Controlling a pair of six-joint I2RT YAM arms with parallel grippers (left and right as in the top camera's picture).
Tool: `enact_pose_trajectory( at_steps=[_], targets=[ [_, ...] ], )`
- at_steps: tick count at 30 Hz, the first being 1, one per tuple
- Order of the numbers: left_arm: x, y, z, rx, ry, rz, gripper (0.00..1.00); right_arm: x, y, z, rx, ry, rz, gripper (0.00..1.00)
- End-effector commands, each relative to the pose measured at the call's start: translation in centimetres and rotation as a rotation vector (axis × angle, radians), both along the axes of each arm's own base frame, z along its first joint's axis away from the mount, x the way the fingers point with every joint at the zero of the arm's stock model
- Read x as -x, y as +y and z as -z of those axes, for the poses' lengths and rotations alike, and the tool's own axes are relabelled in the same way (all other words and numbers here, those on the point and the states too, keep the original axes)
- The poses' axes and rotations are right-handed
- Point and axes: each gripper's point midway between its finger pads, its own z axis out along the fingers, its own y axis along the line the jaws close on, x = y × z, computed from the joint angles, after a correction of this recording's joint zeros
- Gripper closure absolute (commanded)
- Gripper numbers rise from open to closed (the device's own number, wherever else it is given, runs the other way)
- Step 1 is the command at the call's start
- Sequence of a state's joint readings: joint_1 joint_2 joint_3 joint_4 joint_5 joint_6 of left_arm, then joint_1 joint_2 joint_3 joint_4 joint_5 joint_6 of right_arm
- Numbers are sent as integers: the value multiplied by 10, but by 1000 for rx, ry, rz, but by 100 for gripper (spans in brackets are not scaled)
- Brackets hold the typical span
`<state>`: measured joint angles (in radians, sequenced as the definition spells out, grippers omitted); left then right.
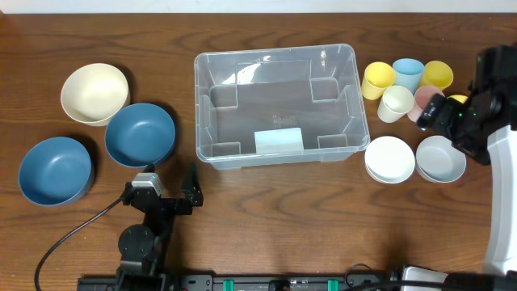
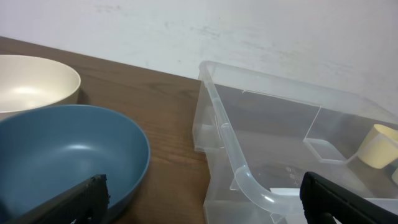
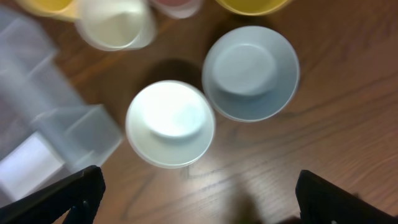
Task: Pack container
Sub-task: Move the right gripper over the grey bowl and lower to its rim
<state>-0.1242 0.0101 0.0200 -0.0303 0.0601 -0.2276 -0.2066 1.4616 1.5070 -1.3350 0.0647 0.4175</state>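
On a dark wooden table (image 1: pixel 266 218), in the middle and toward the far edge: the container (image 1: pixel 275 101), clear plastic. Stands upright, open side up, with moulded steps in the corners and a pale label (image 1: pixel 279 141) at the near wall. To its left, three bowls: a cream bowl (image 1: pixel 94 93) farthest back, a blue bowl (image 1: pixel 140 134) just in front of it and near the container's left wall, a second blue bowl (image 1: pixel 54 170) further left and nearer, close beside the first. To the container's right, a cluster of cups: a yellow cup (image 1: pixel 377 80), a light blue cup (image 1: pixel 408 73), a second yellow cup (image 1: pixel 437 75), a cream cup (image 1: pixel 396 103) in front of them, a pink cup (image 1: pixel 422 101) partly hidden by the right arm (image 1: pixel 485 89). In front of the cups, close side by side: a white dish (image 1: pixel 389 158) and a pale grey dish (image 1: pixel 440 158), both open side up. Low at the near left, the left gripper (image 2: pixel 205 202), jaws wide apart, clamped on nothing. Points between the blue bowl and the container's left rim. Above the two dishes, the right gripper (image 3: pixel 199 199), jaws likewise spread wide, nothing in them. Looks straight down, clear of both dishes. At the left edge of the right wrist view, blurred, a corner of the container.
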Motion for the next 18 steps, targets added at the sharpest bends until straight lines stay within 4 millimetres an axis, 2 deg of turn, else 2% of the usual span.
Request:
enact_pose_trajectory(
  at_steps=[1,10,15,18],
  targets=[
    [1,2,15,-26,44,-7,2,11,-22,22,-33,26,131,1],
    [1,2,15,-26,44,-7,2,60,-70,85,-94,129,362,1],
    [1,2,15,-26,44,-7,2,79,-80,116,-153,140,452,8],
    [1,2,15,-26,44,-7,2,80,-79,129,-187,123,467,14]
  ],
)
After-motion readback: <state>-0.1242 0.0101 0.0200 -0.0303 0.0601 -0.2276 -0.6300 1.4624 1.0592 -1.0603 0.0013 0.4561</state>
